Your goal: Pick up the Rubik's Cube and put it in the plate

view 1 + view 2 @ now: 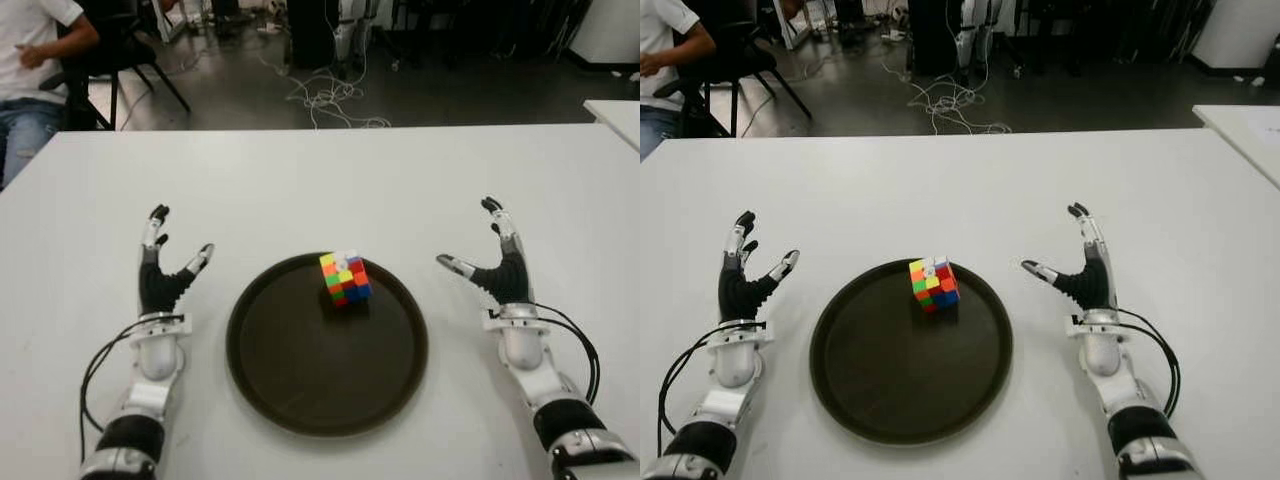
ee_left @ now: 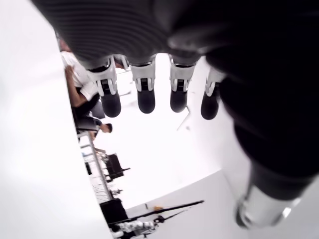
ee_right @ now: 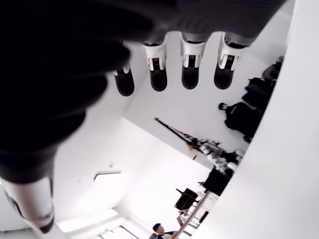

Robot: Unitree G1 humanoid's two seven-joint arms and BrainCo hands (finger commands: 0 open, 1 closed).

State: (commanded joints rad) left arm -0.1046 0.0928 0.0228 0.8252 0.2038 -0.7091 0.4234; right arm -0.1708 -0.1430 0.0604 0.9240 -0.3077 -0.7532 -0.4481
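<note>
The Rubik's Cube (image 1: 345,278) sits tilted on one edge inside the dark round plate (image 1: 300,390), near the plate's far rim. My left hand (image 1: 165,262) is to the left of the plate with its fingers spread and holds nothing. On the other side of the plate is my right hand (image 1: 492,255), open too, thumb pointing toward the plate. Neither hand touches the cube. In both wrist views the fingers (image 2: 145,94) (image 3: 189,69) stretch out straight with nothing between them.
The white table (image 1: 320,180) stretches far beyond the plate. A second white table corner (image 1: 615,110) shows at the far right. A seated person (image 1: 30,60) and a chair are at the far left, cables on the floor behind.
</note>
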